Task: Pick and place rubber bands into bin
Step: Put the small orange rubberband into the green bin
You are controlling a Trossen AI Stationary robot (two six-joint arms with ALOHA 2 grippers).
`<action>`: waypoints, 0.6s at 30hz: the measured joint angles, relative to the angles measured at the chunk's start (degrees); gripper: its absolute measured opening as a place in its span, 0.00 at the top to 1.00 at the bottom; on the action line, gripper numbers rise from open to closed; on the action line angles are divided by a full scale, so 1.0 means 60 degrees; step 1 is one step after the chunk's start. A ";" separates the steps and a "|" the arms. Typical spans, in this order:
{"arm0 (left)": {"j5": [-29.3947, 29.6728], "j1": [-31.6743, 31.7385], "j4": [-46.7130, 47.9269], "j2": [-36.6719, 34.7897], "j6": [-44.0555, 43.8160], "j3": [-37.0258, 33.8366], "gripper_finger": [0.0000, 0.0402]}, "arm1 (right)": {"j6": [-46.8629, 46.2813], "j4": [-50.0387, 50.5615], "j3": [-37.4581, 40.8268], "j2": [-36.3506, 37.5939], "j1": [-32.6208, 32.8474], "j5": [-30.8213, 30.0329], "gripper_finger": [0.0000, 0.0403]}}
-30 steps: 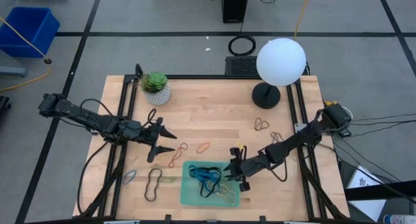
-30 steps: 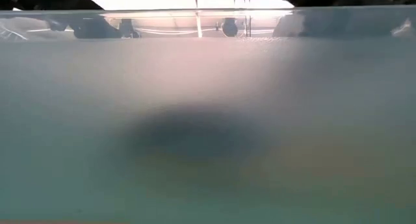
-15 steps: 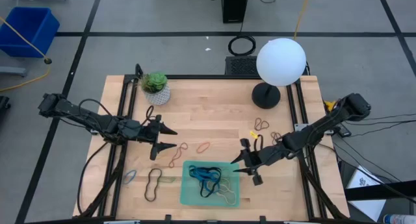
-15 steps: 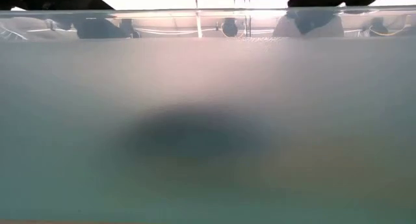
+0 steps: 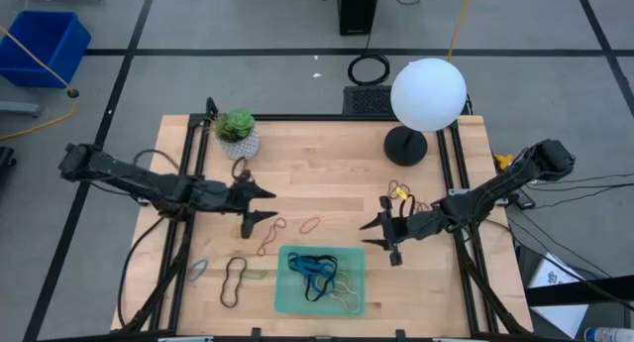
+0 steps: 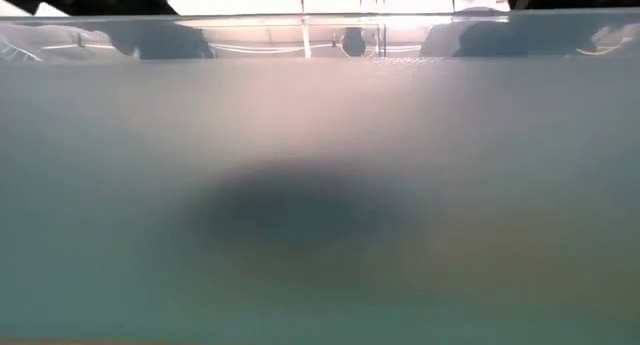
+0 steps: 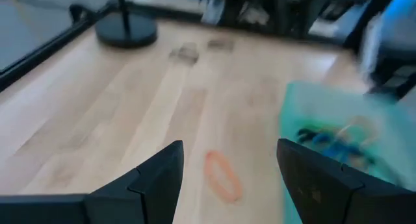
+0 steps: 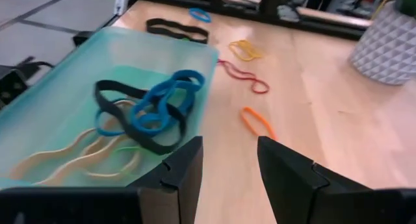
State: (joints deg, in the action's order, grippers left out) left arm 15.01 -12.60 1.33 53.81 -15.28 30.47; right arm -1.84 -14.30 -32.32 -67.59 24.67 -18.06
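Right end effector: the right end effector (image 5: pixel 384 236) is held partly open and empty above the bench (image 5: pixel 337 173), just beside the far right corner of the bin (image 8: pixel 78 74).
Left end effector: the left end effector (image 5: pixel 260 204) is spread wide with nothing in it; an orange band (image 7: pixel 221 175) is seen just ahead, between its fingers (image 7: pixel 159 178).
Bin: the bin (image 5: pixel 287 300) is placed near the front edge; blue, black and tan bands (image 8: pixel 153 110) are already piled inside.
Loose bands: a red band (image 5: pixel 269 238) and the orange band (image 5: pixel 310 224) are left between the two end effectors; a black band (image 5: pixel 234 281) and a bluish one (image 5: pixel 198 271) lie near the left front corner; a few more (image 5: pixel 399 191) lie behind the right end effector.
Risk, pinch: a thin flat band is judged easily missed or skated aside if the fingers are closed too high.
Risk, snag: a floppy loop is likely to catch on a fingertip and be carried back out of the bin.
Risk, crowding: both arms could be brought into contact over the middle bands.
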 joint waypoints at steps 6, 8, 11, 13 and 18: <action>-0.1134 0.0771 0.1582 0.2429 0.0153 0.1979 0.36 | 0.0181 -0.1001 0.0657 0.0000 -0.0640 0.0011 0.65; -0.1621 0.0941 0.1669 0.3281 0.0678 0.2534 0.36 | 0.0181 -0.1140 0.0815 0.0000 -0.0805 0.0007 0.66; -0.2075 0.1088 0.1735 0.4414 0.1766 0.3265 0.36 | 0.0128 -0.1450 0.1031 0.0000 -0.0988 0.0016 0.66; -0.2292 0.1174 0.1797 0.5047 0.2381 0.3680 0.36 | 0.0104 -0.1634 0.1184 0.0000 -0.1094 0.0021 0.66; -0.2332 0.1462 0.1860 0.6329 0.3145 0.4435 0.36 | -0.0021 -0.1802 0.1493 0.0000 -0.1256 0.0022 0.66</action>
State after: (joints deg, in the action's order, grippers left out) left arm 1.02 -3.82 12.49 91.78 3.59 57.08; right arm -1.97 -25.11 -23.36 -67.59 17.13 -17.93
